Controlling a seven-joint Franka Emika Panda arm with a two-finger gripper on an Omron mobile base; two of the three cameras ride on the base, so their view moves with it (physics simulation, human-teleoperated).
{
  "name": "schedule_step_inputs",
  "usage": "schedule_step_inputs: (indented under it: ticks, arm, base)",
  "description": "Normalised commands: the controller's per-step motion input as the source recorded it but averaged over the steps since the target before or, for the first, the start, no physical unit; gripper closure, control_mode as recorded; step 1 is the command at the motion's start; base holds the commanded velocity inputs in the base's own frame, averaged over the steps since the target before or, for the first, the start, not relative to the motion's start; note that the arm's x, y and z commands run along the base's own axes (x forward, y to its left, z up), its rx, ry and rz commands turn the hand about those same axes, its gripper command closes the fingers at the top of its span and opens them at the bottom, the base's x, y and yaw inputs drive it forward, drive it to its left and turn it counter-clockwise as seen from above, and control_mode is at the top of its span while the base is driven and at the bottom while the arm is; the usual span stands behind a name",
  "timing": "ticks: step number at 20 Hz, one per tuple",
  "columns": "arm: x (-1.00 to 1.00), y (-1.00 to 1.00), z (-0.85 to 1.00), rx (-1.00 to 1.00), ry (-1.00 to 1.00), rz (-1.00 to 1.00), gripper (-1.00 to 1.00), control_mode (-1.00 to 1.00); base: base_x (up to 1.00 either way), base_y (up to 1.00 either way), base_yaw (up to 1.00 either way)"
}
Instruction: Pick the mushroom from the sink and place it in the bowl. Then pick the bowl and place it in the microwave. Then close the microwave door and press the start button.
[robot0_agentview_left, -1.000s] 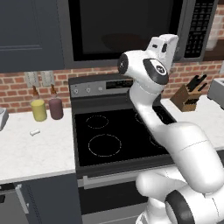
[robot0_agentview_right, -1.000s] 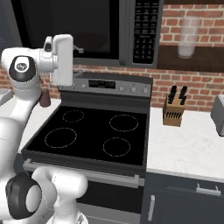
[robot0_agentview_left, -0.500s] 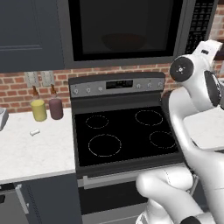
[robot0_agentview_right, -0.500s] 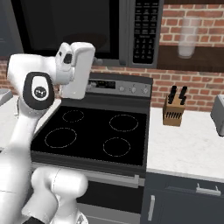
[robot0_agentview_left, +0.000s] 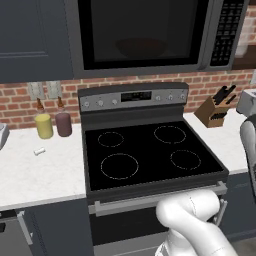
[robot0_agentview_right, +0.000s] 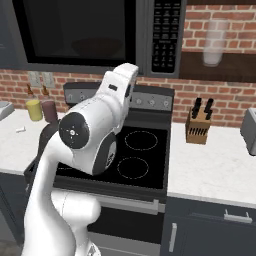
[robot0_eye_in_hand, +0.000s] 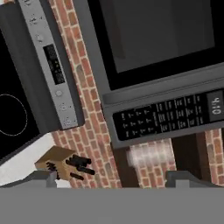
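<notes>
The microwave (robot0_agentview_left: 145, 35) hangs above the stove, and the microwave door (robot0_agentview_right: 75, 32) is shut. Through its dark glass the bowl (robot0_agentview_left: 140, 47) shows as a dim reddish shape inside. The mushroom and the sink are out of view. In the rolled hand view my gripper (robot0_eye_in_hand: 113, 178) is open and holds nothing. Its fingertips (robot0_eye_in_hand: 43, 177) stand wide apart. It faces the keypad strip (robot0_eye_in_hand: 170, 116) from a distance, just right of the door glass (robot0_eye_in_hand: 157, 30). My wrist (robot0_agentview_right: 120, 87) rises in front of the stove's back panel, below the keypad (robot0_agentview_right: 165, 35).
The black stove top (robot0_agentview_left: 150, 155) lies below, with its control panel (robot0_eye_in_hand: 52, 65) behind. A knife block (robot0_agentview_right: 199, 122) stands on the right counter, with a toaster (robot0_agentview_right: 250, 131) further right. Two bottles (robot0_agentview_left: 52, 124) sit on the left counter. A glass jar (robot0_agentview_right: 215, 42) stands on the shelf.
My arm has swung from the front of the microwave door to the right and out of the left base view. The hand now points at the keypad side. The jaws stayed open.
</notes>
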Motion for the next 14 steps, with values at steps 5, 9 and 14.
schedule_step_inputs:
  ticks: [5,9,14]
  arm:
    - [0.26,-0.22,-0.01,0.13,-0.09,0.65,-1.00,-1.00]
    - [0.44,0.05,0.09,0.11,-0.03,0.47,-1.00,-1.00]
    - [0.11,0.28,0.00,0.00,-0.22,0.15,-1.00,-1.00]
  base:
    - [0.00,0.00,0.00]
    - [0.00,0.00,0.00]
    - [0.00,0.00,0.00]
